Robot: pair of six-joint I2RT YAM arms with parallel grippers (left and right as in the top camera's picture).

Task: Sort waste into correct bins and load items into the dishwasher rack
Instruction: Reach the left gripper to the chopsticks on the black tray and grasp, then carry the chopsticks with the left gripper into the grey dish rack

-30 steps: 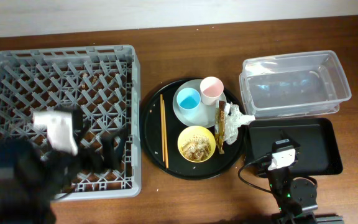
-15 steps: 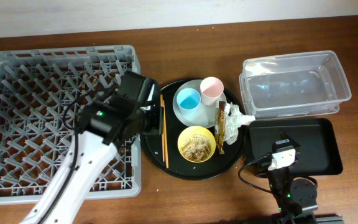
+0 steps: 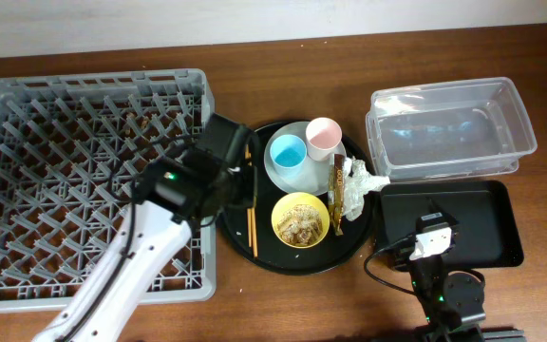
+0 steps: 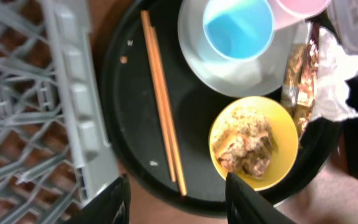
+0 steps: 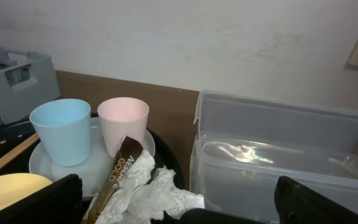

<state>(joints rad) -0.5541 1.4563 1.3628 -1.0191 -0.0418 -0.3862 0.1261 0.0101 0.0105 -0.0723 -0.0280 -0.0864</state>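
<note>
L gripper (image 4: 178,200): hovering over the round black tray (image 4: 120,134), jaws half open and closing, carrying nothing.
R gripper (image 5: 179,202): sitting low over the shallow black bin (image 3: 487,223), jaws wide apart, empty.
Chopsticks (image 4: 161,93): 2 sticks lying side by side on the tray's left part, btwn the rack (image 4: 30,93) wall and the white plate (image 4: 229,78); L fingers still well above the sticks.
Cups: blue cup (image 4: 238,28) and pink cup (image 4: 303,5) standing on the plate.
Yellow bowl (image 4: 253,144): holding the food scraps, just right of the sticks.
Waste: napkin (image 4: 335,78) and wrapper (image 4: 296,74) lying at the tray's right edge, near the clear tub (image 3: 444,163).
Step, prob.: lining up to pinch both sticks.
Risks: thin sticks lying flat, so the jaws may be closing on only 1, or rolling them apart; pinching near the tips is risking droop and snagging on rack pegs; drifting right is risking nudging the bowl and spilling scraps.
</note>
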